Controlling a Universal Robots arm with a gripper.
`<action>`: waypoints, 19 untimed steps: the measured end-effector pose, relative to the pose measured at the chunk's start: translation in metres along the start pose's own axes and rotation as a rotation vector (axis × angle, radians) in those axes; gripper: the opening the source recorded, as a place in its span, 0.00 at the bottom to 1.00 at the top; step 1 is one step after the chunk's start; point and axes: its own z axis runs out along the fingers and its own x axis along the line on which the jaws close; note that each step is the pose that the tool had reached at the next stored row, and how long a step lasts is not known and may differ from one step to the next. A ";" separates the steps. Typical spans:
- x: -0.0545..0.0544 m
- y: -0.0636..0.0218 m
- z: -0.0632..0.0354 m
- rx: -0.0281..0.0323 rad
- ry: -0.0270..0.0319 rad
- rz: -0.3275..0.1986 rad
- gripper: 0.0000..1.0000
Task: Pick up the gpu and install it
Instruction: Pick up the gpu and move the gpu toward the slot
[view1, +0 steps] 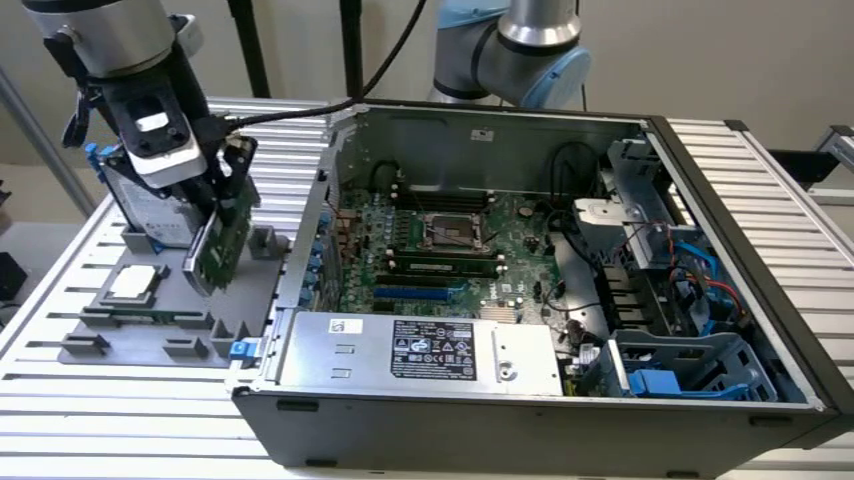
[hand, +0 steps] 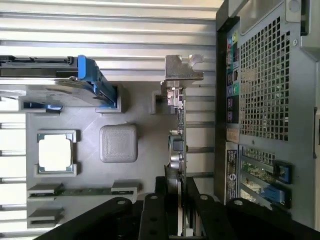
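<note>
Gripper (view1: 218, 205) clenched on the gpu (view1: 224, 250), fingers (hand: 153, 212) pinching both faces; silver bracket (hand: 183, 70) at the end away from them. In the exterior view the card stands on edge, slightly tilted, over the grey tray (view1: 140, 335), at 9 o'clock from the open case (view1: 534, 430). Its lower edge looks clear of the tray, not certain. Processor chip (view1: 134, 283) lies at 8 o'clock of the card, hard drive (view1: 140, 225) at 10 o'clock.

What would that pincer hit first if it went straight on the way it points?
The pincer points down, clamped on the gpu. The card's lower edge would probably meet the grey holder tray first, beside the computer case; the gap is hard to judge.
</note>
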 end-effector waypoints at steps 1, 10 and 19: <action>-0.002 0.0001 -0.0043 -0.0001 0.0002 0.000 0.00; -0.033 0.0002 -0.0429 -0.0001 0.0082 0.000 0.00; -0.073 -0.0003 -0.0804 0.0000 0.0167 -0.001 0.00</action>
